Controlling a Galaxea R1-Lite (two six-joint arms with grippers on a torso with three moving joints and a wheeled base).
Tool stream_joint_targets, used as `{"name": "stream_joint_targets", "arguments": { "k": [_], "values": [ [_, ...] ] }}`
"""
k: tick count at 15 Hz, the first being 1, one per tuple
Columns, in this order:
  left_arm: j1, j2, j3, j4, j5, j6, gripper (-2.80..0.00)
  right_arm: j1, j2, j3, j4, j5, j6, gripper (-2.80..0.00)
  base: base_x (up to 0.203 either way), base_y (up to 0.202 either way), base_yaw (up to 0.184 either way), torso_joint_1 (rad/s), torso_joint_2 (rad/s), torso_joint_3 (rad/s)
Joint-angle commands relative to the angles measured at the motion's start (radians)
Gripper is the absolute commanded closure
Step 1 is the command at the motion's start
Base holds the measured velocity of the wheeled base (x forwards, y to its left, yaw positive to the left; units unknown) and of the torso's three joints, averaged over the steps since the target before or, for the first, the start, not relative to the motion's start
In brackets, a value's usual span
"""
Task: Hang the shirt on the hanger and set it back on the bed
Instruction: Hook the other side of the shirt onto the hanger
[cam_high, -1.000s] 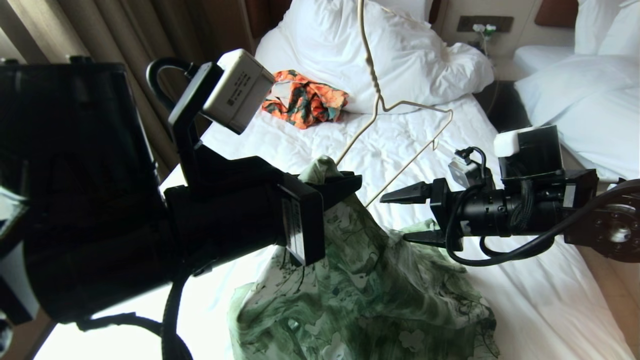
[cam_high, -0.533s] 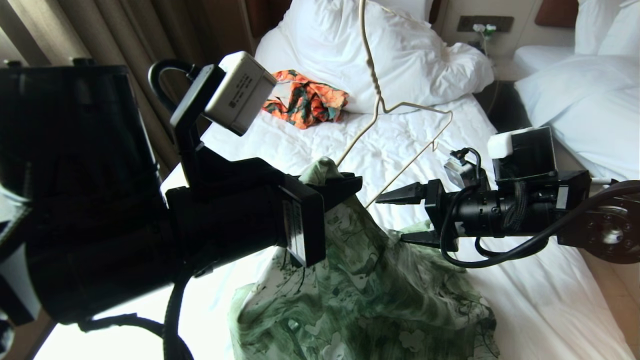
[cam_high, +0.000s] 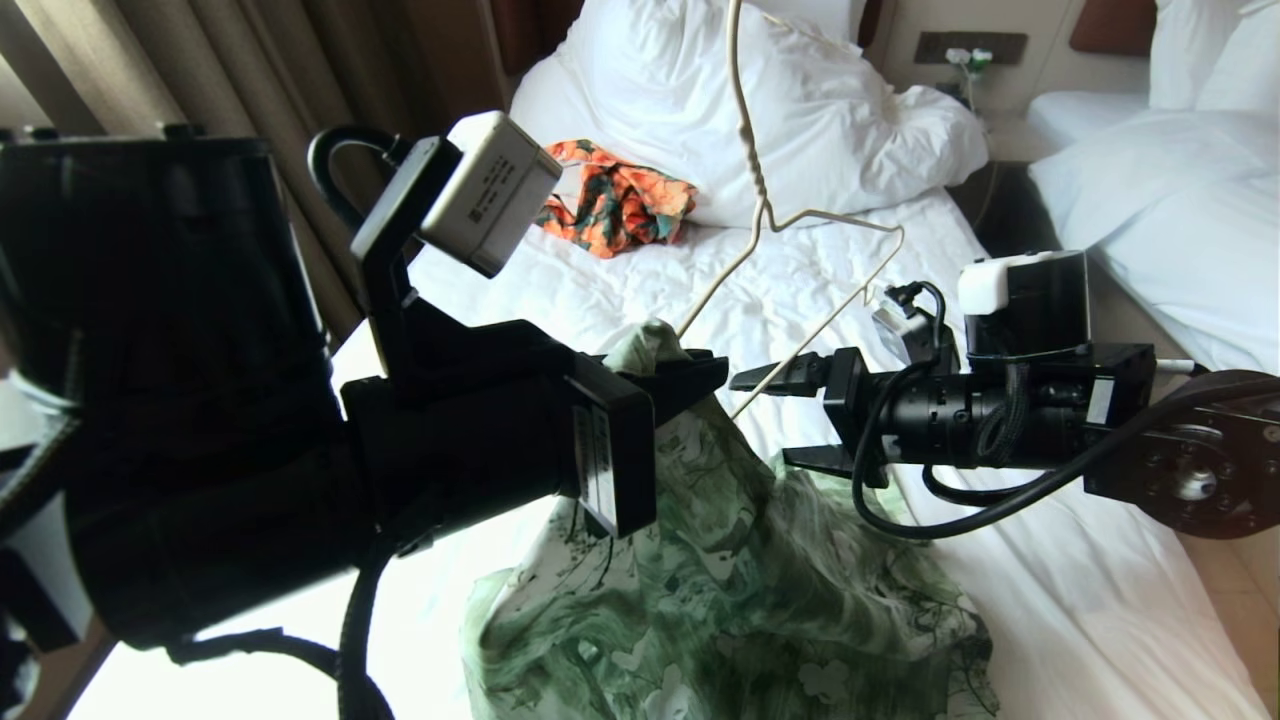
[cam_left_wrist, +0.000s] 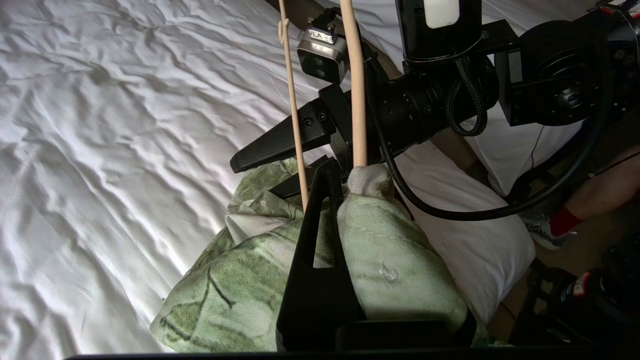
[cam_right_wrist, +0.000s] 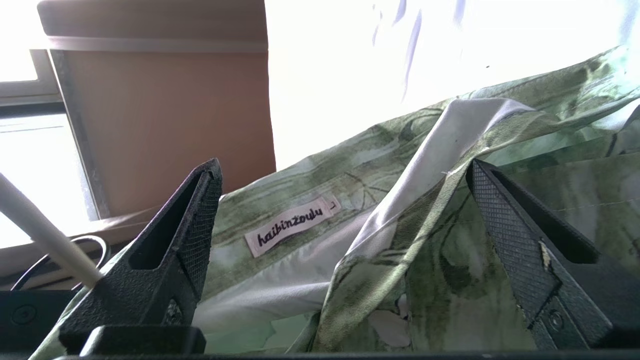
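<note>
Left gripper (cam_high: 690, 375), mid-frame in the head view, clamped shut on a bunched shoulder of the shirt (cam_high: 740, 590) with one end of the hanger (cam_high: 790, 290) inside, lifted off the bed (cam_high: 1050, 600). Right gripper (cam_high: 790, 420), jaws fully spread and empty, now shifted leftward from right of centre, closer to the collar. Probably lining up to grasp the loose side.

Shirt (cam_high: 740, 590) green branch print; hanger (cam_high: 800, 290) cream.
</note>
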Motion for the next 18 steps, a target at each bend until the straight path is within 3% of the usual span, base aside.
{"name": "stream_joint_targets", "arguments": {
  "k": [1,4,16,17,18],
  "values": [
    [0.000,0.009,-0.003,-0.004,0.000,0.001,0.00,0.002,0.010,0.004,-0.002,-0.004,0.003,-2.80,0.000,0.000,0.000,0.000,0.00,0.000],
    [0.000,0.012,-0.007,-0.005,0.000,0.001,0.00,0.014,0.017,0.020,-0.001,-0.048,0.003,-2.80,0.000,0.000,0.000,0.000,0.00,0.000],
    [0.003,0.011,-0.018,-0.005,0.002,0.002,0.00,0.036,0.069,0.017,-0.059,-0.100,-0.001,-2.80,0.000,0.000,0.000,0.000,0.00,0.000],
    [0.003,0.011,-0.018,-0.005,0.002,0.002,0.00,0.036,0.072,0.011,-0.059,-0.100,-0.001,0.00,0.000,0.000,0.000,0.000,0.00,0.000],
    [0.003,0.009,-0.019,-0.006,0.002,0.002,0.00,0.036,0.080,0.005,-0.059,-0.099,-0.001,0.00,0.000,0.000,0.000,0.000,0.00,0.000]
  ]
}}
